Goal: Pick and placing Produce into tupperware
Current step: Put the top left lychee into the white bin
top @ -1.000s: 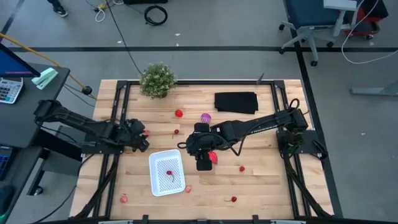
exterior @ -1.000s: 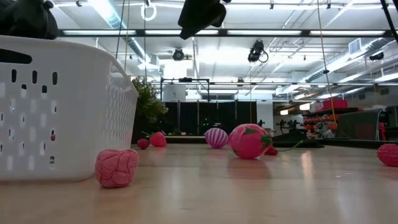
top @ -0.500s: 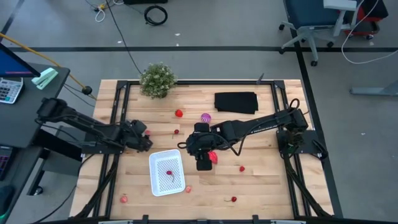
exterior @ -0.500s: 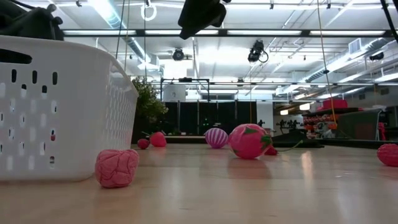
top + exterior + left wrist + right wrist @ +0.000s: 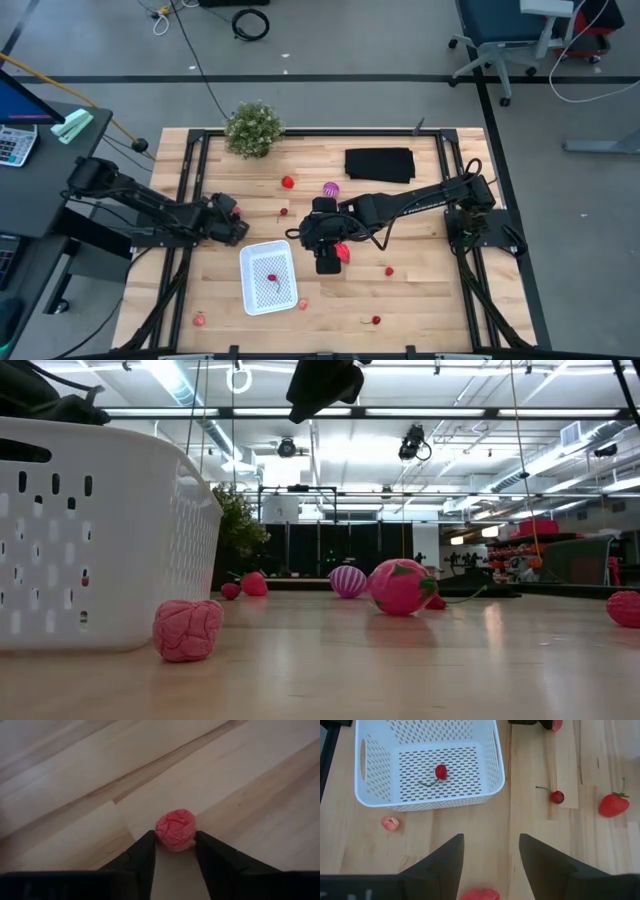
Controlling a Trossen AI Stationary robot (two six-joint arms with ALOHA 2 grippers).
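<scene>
Your left gripper point(image 5: 173, 851) was closing its fingers on a small red raspberry point(image 5: 175, 829), still on the table. Your right gripper point(image 5: 490, 851) hung open and empty beside the tupperware point(image 5: 492, 767), whose long axis ran toward the table's front edge. A red piece point(image 5: 479, 894) below it was cut off.

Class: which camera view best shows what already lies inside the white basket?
The right wrist view: it looks down onto the white basket, revealing one cherry. The high view shows it tiny; the low view only the wall; the left wrist view nothing.
</scene>
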